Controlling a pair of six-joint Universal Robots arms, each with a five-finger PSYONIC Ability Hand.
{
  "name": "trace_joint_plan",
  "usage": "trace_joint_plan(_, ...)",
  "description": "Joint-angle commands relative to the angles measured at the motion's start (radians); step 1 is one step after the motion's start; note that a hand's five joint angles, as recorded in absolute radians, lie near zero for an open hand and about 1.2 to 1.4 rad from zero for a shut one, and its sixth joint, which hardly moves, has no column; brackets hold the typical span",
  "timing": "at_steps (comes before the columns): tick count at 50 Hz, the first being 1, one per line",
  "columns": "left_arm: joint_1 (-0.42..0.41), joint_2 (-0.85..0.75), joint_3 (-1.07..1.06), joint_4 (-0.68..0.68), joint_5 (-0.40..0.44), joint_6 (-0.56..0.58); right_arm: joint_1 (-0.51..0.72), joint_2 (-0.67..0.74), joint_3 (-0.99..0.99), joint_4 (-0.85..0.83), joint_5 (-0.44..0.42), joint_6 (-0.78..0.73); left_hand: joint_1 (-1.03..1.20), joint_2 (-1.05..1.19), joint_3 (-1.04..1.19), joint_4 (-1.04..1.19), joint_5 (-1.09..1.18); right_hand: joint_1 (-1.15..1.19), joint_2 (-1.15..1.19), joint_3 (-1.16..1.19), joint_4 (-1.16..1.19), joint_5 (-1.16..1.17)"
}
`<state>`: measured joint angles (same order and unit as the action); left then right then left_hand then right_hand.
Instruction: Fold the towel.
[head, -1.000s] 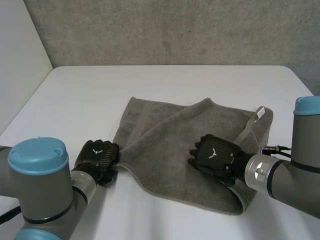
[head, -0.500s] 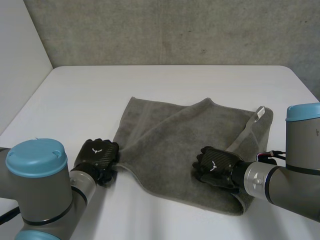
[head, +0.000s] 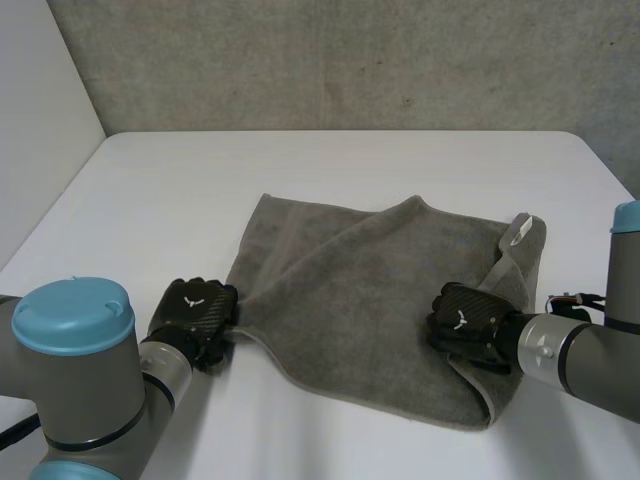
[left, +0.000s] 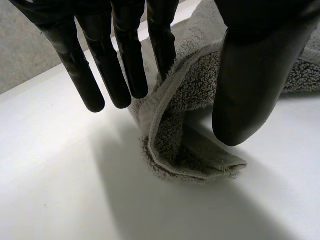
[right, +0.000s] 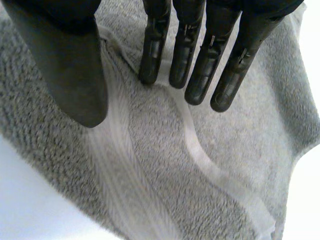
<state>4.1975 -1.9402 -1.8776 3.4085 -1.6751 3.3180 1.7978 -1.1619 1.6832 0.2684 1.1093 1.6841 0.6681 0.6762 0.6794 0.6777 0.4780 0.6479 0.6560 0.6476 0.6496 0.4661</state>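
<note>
The grey towel (head: 350, 290) lies crumpled flat in the middle of the white table, with a layer folded over across its middle. My left hand (head: 193, 315) is at its near left corner, which is drawn out to a point. In the left wrist view the towel's corner (left: 195, 95) rises between the fingers (left: 125, 60) and the thumb (left: 250, 75), pinched there, with its tip doubled on the table. My right hand (head: 465, 320) rests on the towel near its near right edge. Its fingers (right: 195, 45) are straight over the towel's pale hem band (right: 115, 165), thumb apart, nothing pinched.
A small white label (head: 517, 228) sticks out at the towel's far right corner. Bare table (head: 330, 165) runs behind the towel to a concrete wall. The table's left edge (head: 45, 215) lies close to my left arm.
My right hand has slid right and nearer across the towel, from its middle to its near right edge. The left hand and its corner have stayed put.
</note>
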Motion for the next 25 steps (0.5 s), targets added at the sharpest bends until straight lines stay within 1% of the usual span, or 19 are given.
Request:
trace_joint_plan(1, 0.001, 0.0, 0.0, 0.0, 0.002, 0.0, -0.044, -0.021, 0.027, -0.008, -0.011, -0.032, -0.023, -0.031, -0.034, -0.033, -0.007, -0.327, -0.335, -0.327, -0.329, -0.32)
trace_joint_plan(8, -0.001, 0.0, 0.0, 0.002, 0.0, 0.0, -0.038, -0.033, 0.062, -0.044, -0.023, -0.027, -0.041, -0.049, -0.052, -0.05, -0.025, -0.354, -0.363, -0.354, -0.356, -0.347)
trace_joint_plan(13, 0.001, 0.0, 0.0, 0.008, 0.0, 0.0, -0.038, -0.081, 0.095, -0.069, -0.032, -0.014, -0.044, -0.052, -0.055, -0.053, -0.028, -0.346, -0.354, -0.345, -0.347, -0.338)
trace_joint_plan(18, 0.001, 0.0, -0.002, 0.008, 0.0, 0.0, -0.032, -0.136, 0.145, -0.069, -0.095, -0.014, -0.047, -0.055, -0.058, -0.056, -0.031, -0.331, -0.339, -0.331, -0.333, -0.324)
trace_joint_plan(25, -0.001, 0.0, -0.002, 0.008, -0.001, 0.0, -0.029, -0.173, 0.173, -0.064, -0.143, -0.012, -0.047, -0.055, -0.058, -0.056, -0.031, -0.302, -0.31, -0.301, -0.303, -0.294)
